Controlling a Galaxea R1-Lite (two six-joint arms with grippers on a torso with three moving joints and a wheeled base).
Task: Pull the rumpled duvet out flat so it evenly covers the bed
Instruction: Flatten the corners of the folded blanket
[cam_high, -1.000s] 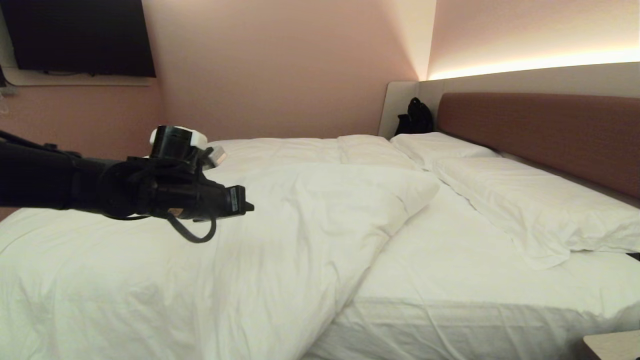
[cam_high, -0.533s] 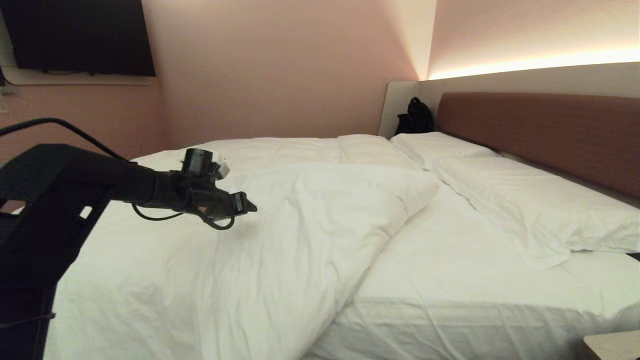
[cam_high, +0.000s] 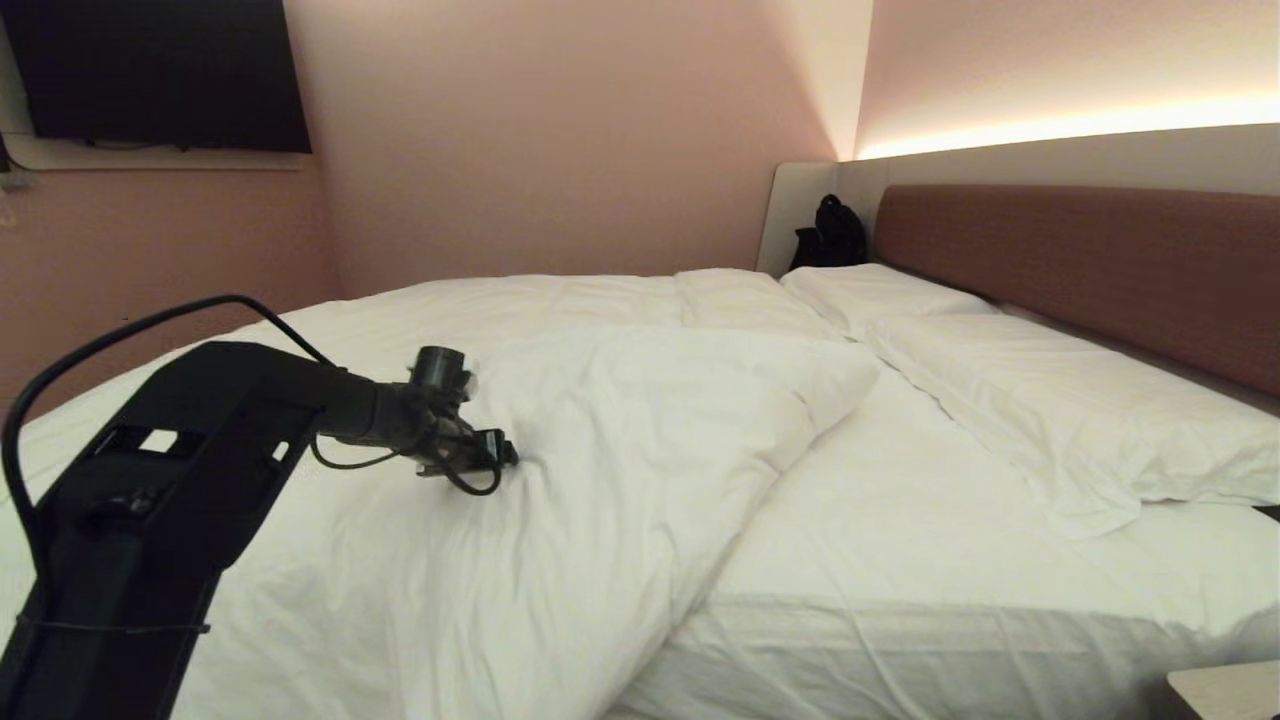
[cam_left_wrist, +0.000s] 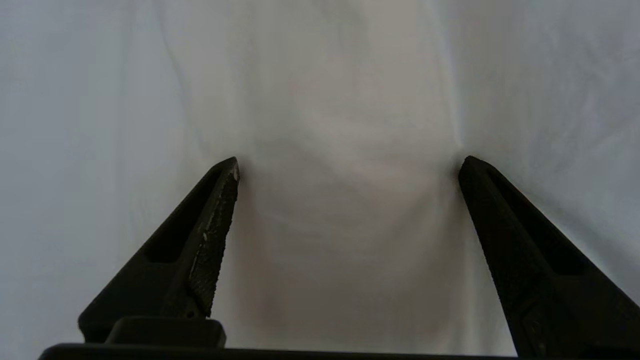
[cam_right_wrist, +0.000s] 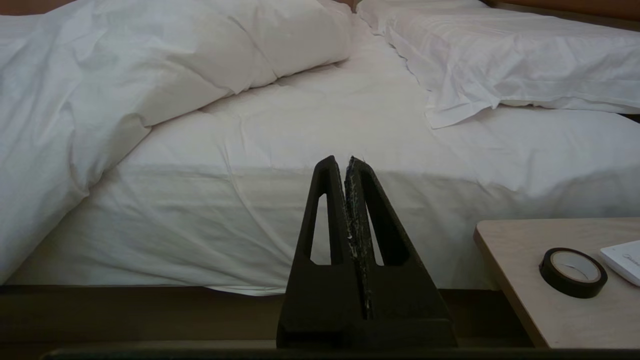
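The white puffy duvet (cam_high: 620, 420) lies bunched over the left half of the bed (cam_high: 900, 560), its folded edge running diagonally and leaving the sheet bare on the right. My left gripper (cam_high: 505, 458) reaches out low over the duvet's middle, pointing down at it. In the left wrist view this gripper (cam_left_wrist: 350, 167) is open wide, with both tips at the duvet (cam_left_wrist: 350, 100) and nothing between them. My right gripper (cam_right_wrist: 347, 161) is shut and empty, parked off the bed's near side and facing the mattress and the duvet (cam_right_wrist: 125, 90).
Two flat pillows (cam_high: 1060, 410) (cam_high: 870, 290) lie along the brownish-red headboard (cam_high: 1080, 270). A black bag (cam_high: 828, 235) sits in the far corner and a dark TV (cam_high: 160, 75) hangs on the left wall. A bedside table (cam_right_wrist: 520, 300) holds a tape roll (cam_right_wrist: 572, 272).
My left arm has stretched forward and sunk from above the duvet down onto it. Its gripper has tilted downward.
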